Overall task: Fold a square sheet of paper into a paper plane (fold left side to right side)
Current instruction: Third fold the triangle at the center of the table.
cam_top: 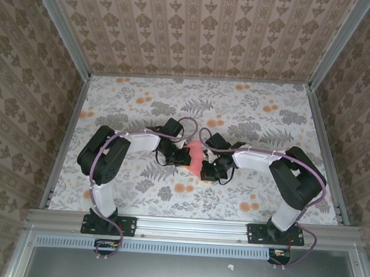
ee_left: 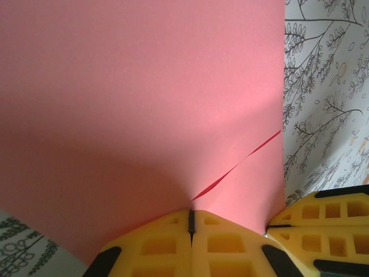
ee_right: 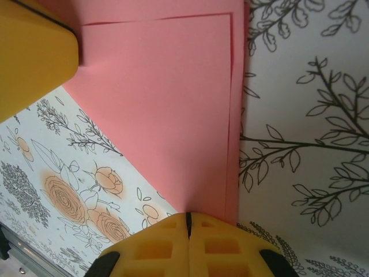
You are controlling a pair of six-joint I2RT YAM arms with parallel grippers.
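Note:
The square sheet of paper (cam_top: 197,156) is salmon pink and lies folded between the two arms at mid-table. In the right wrist view the sheet (ee_right: 167,104) shows two layers with edges nearly matched along its right side. My left gripper (cam_top: 185,156) is shut; a pucker in the paper (ee_left: 144,98) runs into its closed yellow fingertips (ee_left: 173,231), so it pinches the sheet. My right gripper (ee_right: 187,222) is shut, its tips resting on the sheet's near corner, which they hide. The right gripper's fingers (ee_left: 328,216) touch the paper's corner beside the left gripper (ee_left: 190,222).
The tabletop (cam_top: 249,111) carries a flower print with orange blotches (ee_right: 63,199). Metal rails (cam_top: 323,140) and patterned walls close in the table on three sides. Both arms' elbows (cam_top: 102,155) stand out toward the sides.

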